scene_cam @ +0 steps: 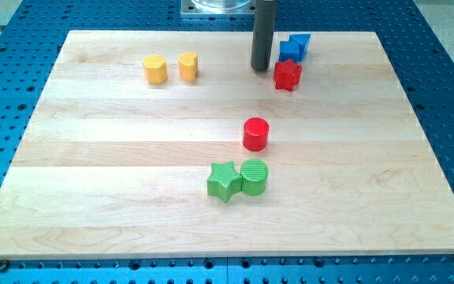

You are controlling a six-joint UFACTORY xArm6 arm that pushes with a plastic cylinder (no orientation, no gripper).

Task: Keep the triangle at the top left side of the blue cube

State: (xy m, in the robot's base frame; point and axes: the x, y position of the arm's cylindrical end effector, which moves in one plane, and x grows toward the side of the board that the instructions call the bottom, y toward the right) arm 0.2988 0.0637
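My tip (262, 69) rests on the wooden board (93, 158) near the view's top. Just to its right, two blue blocks stand pressed together. The front one looks like the blue cube (288, 50). The one behind it to the right (302, 39) is partly hidden; it may be the triangle, but I cannot tell its shape for sure. A red star (288, 75) sits right below the blue blocks, to the lower right of my tip. A small gap separates the tip from the blue cube and from the red star.
A yellow hexagon (155, 69) and a yellow rounded block (187, 66) sit at the top left. A red cylinder (255, 134) stands mid-board. A green star (225, 181) touches a green cylinder (254, 177) below it.
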